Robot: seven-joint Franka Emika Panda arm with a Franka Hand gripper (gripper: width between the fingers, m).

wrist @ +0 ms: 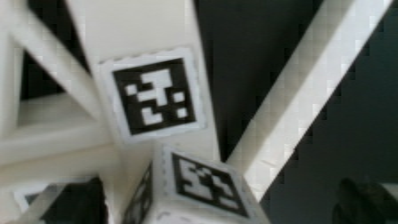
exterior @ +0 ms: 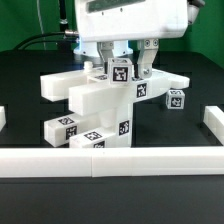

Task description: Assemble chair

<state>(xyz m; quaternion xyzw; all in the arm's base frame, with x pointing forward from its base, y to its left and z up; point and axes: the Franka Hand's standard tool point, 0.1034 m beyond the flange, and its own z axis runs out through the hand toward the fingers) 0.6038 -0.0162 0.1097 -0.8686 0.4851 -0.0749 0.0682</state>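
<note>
enclosure: border rail [exterior: 110, 158], a long white run across the front with short pieces at both sides of the exterior view; black table [exterior: 195, 130] inside it.
contents: chair [exterior: 100, 105], a part-built stack of chunky white parts, mid-table, just behind the front rail.
stack detail: long panel on top, tilted, reaching toward the exterior view's left; tagged blocks below rest on the table.
loose part: small block [exterior: 176, 98], tagged, on the table at the exterior view's right, just beside the stack's end; touching or not, cannot tell.
gripper [exterior: 125, 62]: straight above the stack, pointing down.
jaws: spread wide; fingers [exterior: 148, 60] sit one each side of the top tagged part.
contact: cannot tell if either finger touches that part.
wrist view: large tag [wrist: 151, 95] on a white bar close up, second tag [wrist: 210, 185] on the part nearest the fingers.
</note>
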